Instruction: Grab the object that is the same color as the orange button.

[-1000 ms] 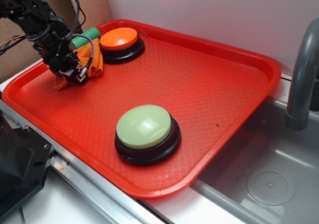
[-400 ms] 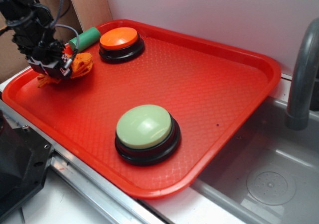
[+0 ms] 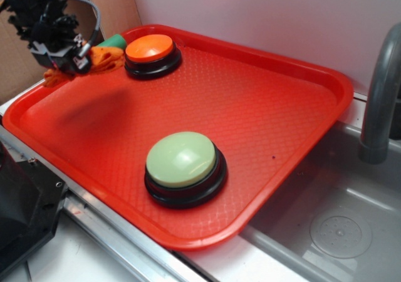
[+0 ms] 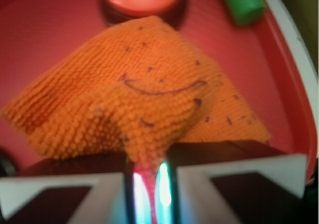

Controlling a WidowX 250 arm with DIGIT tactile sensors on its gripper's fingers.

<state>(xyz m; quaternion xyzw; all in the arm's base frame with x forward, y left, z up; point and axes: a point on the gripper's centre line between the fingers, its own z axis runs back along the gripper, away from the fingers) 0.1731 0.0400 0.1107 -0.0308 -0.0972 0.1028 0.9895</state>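
Red tray (image 3: 263, 81) by the sink carries everything; above its far left corner the orange cloth rag (image 3: 103, 59) hangs clear of the surface, pinched at one bunched fold by the fingers (image 3: 74, 59), which are nearly closed on it. Soft, light and limp, it likely drapes freely. Beside it sit the orange button (image 3: 149, 47) and green cylinder (image 4: 241, 2).

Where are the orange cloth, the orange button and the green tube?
orange cloth (image 4: 134, 109): wrist view, middle of the weave.
orange button (image 3: 149, 46): exterior view, centre of its orange top.
green tube (image 4: 242, 1): wrist view, middle of its side.
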